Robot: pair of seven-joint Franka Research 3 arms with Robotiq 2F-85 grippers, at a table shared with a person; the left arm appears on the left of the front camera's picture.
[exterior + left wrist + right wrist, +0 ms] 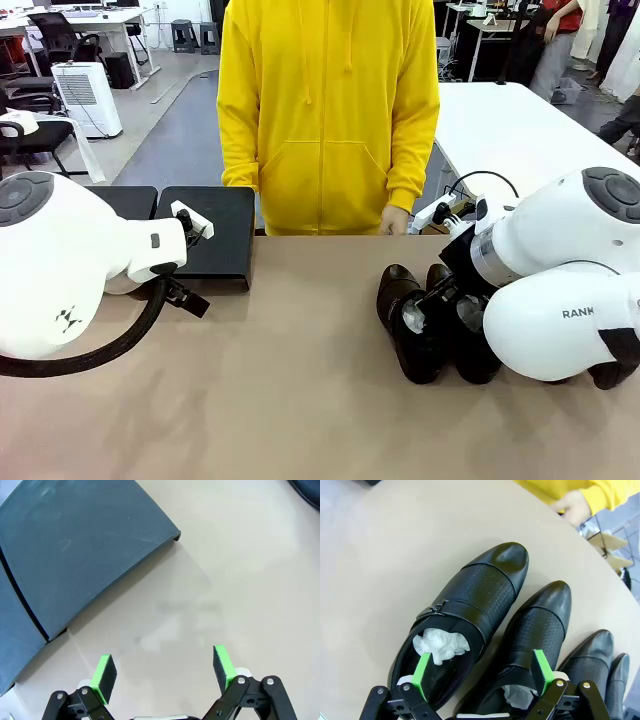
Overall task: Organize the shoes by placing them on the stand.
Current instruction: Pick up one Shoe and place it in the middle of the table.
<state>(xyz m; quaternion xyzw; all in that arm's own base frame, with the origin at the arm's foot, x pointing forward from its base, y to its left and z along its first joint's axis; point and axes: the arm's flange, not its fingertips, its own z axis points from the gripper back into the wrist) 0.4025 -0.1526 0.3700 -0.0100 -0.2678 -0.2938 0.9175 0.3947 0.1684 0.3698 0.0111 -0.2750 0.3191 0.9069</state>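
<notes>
Several glossy black shoes lie side by side at the table's right, toes toward the person. In the front view two shoes [408, 318] [468, 340] show beside the right arm. My right gripper [482, 671] hangs open just above them: one green pad over the paper-stuffed mouth of the outermost shoe [470, 605], the other over its neighbour [537, 625]. Two further shoes [592, 655] [619, 672] lie beyond. The black stand [210, 235] sits at the far left. My left gripper [164, 670] is open and holds nothing, over bare tabletop beside the stand [75, 555].
A person in a yellow hoodie [325, 110] stands at the far edge, one hand [574, 506] resting by the table's rim near the shoes. The tan tabletop [300, 400] is bare between the stand and the shoes. A white table [510, 130] stands behind on the right.
</notes>
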